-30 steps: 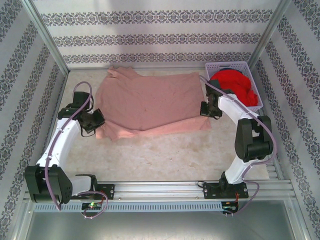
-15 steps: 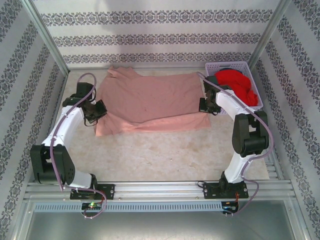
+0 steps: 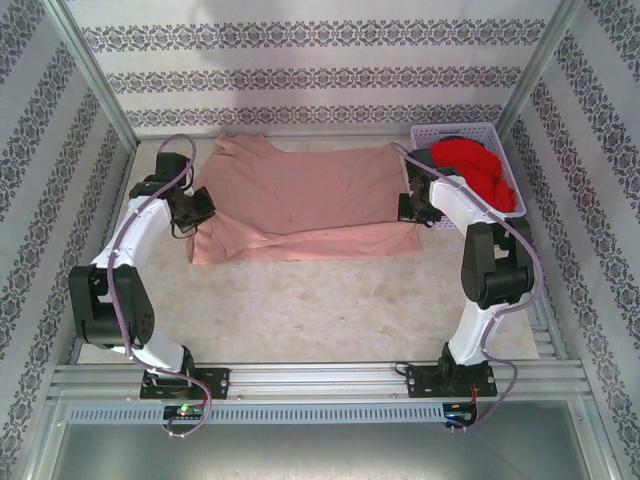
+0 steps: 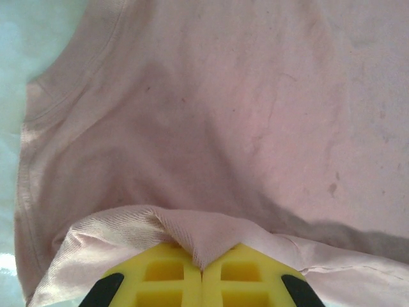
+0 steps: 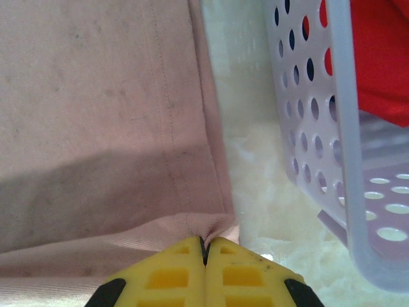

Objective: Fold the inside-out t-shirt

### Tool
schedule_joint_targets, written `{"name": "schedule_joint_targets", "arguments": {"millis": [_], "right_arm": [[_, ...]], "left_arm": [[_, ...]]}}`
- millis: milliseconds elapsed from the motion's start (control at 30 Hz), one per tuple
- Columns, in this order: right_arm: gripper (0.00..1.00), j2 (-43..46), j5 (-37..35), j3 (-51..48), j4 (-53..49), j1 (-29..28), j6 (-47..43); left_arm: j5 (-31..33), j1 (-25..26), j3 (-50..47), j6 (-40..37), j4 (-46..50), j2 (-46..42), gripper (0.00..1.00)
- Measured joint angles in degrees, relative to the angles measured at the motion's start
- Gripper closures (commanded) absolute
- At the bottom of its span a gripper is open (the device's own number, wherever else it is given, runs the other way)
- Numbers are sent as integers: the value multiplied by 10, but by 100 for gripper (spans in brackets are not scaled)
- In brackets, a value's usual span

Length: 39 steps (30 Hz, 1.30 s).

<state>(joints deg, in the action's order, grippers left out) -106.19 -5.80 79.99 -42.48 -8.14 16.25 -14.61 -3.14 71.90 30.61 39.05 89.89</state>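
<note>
Across the far half of the table (image 3: 320, 300), spread flat: the inside-out t-shirt (image 3: 300, 200), dusty salmon-pink, softly wrinkled, with a few small dark specks near its middle. Along its near side, a narrow band doubled up over the body, with a shadowed crease just behind the lifted edge. Farther back, smooth single cloth. At the far left corner, a sleeve bunched toward the back wall. Seams and hem stitching plain in the wrist views.

Bolted at the near rail, both arms reaching forward and bending inward to the shirt's two sides. Left gripper (image 4: 202, 272) clenched on a pinched peak of the doubled left edge, yellow fingers pressed together with cloth between. Right gripper (image 5: 206, 252) likewise clamped on the hemmed right corner, low over the table. Just beyond and to the right of that corner, apart from the shirt, a pale perforated basket (image 5: 332, 128) holding a bright red garment (image 5: 377, 57).
</note>
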Motion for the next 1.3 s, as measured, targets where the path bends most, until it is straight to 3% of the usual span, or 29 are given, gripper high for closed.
{"name": "schedule_joint_targets", "arguments": {"millis": [767,900,1000,1100,1300], "right_arm": [[100,-59,-30,53,-2,0,-12],[95,-75,-40,72,-2,-4,-15],[84,-103,-48,102,-2,-7,-18],[72,-133,-60,138,-4,-12,-26],[56,-131,-90,162,3,-36,-50]], "left_arm": [[-4,0,70,4,-24,94,100],[-3,0,96,8,-27,133,99],[1,0,123,11,-35,170,87],[14,-1,155,16,-43,216,64],[29,-5,237,22,-53,312,41]]}}
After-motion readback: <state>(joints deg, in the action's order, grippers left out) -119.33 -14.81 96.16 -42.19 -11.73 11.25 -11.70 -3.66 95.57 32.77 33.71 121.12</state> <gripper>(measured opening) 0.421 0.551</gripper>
